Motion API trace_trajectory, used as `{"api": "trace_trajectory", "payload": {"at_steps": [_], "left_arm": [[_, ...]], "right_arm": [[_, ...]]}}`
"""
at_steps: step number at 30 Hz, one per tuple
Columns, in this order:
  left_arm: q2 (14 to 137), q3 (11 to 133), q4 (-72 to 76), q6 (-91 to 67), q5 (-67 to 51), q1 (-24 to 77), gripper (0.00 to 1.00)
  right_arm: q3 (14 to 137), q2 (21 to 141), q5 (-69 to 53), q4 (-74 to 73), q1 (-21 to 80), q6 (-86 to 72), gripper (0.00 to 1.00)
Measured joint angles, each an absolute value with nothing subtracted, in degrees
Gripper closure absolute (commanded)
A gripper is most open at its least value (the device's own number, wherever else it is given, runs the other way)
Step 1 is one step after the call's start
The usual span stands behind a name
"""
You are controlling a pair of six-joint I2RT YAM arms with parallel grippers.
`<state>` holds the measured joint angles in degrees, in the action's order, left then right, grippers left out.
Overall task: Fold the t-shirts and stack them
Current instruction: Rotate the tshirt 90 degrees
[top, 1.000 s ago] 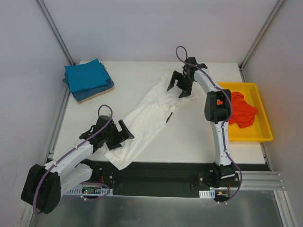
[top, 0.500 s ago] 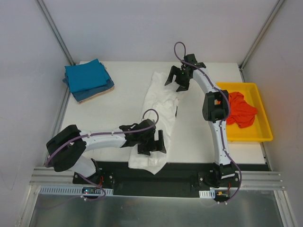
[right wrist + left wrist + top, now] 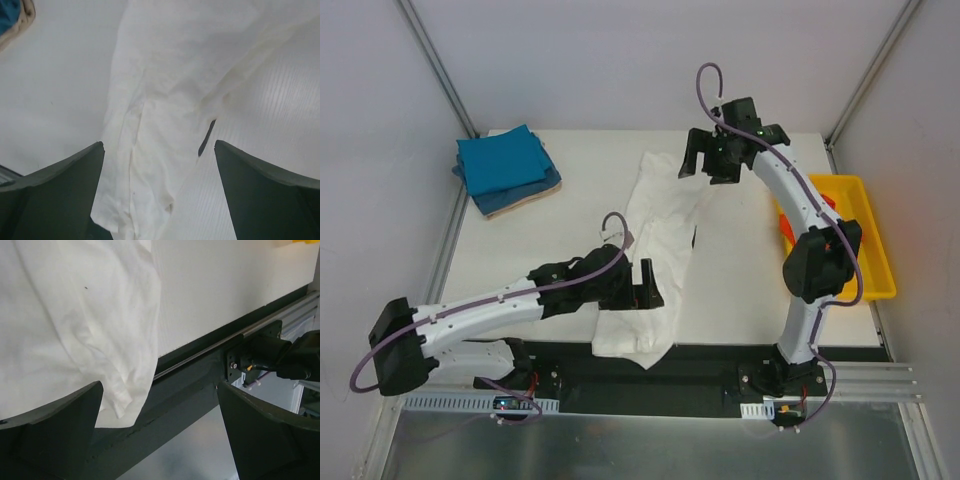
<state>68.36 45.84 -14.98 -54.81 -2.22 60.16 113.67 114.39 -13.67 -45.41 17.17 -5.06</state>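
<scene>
The crumpled white cotton t-shirt (image 3: 657,245) lies in a long strip down the middle of the white table (image 3: 750,280). Its long axis runs from the far side to the near edge, where its end droops over. The left gripper (image 3: 642,287) hovers at that near end and the right gripper (image 3: 708,165) above the far end. Both are spread wide, holding nothing.

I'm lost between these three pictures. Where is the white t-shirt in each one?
Top external: the white t-shirt runs down the middle of the table, its near end draped over the black rail.
Left wrist: the shirt fills the upper left, hanging over that rail.
Right wrist: the shirt runs down the centre.
Shared landmark: the shirt's short dark mark, in the top and right wrist views.
</scene>
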Motion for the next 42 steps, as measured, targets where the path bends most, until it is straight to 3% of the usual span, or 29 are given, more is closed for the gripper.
{"api": "trace_trajectory", "payload": {"at_steps": [5, 13, 25, 35, 42], "left_arm": [[57.5, 45.0, -23.4, -54.0, 3.6, 53.7, 0.01], [43.0, 37.9, -31.2, -53.3, 7.6, 44.4, 0.01], [47.7, 35.9, -33.4, -52.8, 8.2, 43.8, 0.01], [54.2, 37.8, -31.9, -50.0, 8.0, 42.6, 0.01], [57.2, 39.0, -30.2, -47.7, 6.5, 42.6, 0.01]], "right_arm": [[96.2, 105.0, -11.0, -43.0, 27.8, -6.1, 0.04], [80.9, 109.9, -10.5, -41.1, 38.4, -10.3, 0.04], [89.6, 119.7, -9.0, -42.9, 33.1, -12.1, 0.04], [116.2, 134.9, -9.9, -51.0, 25.2, -8.6, 0.04], [110.5, 130.7, -9.0, -48.6, 23.8, -6.9, 0.04]]}}
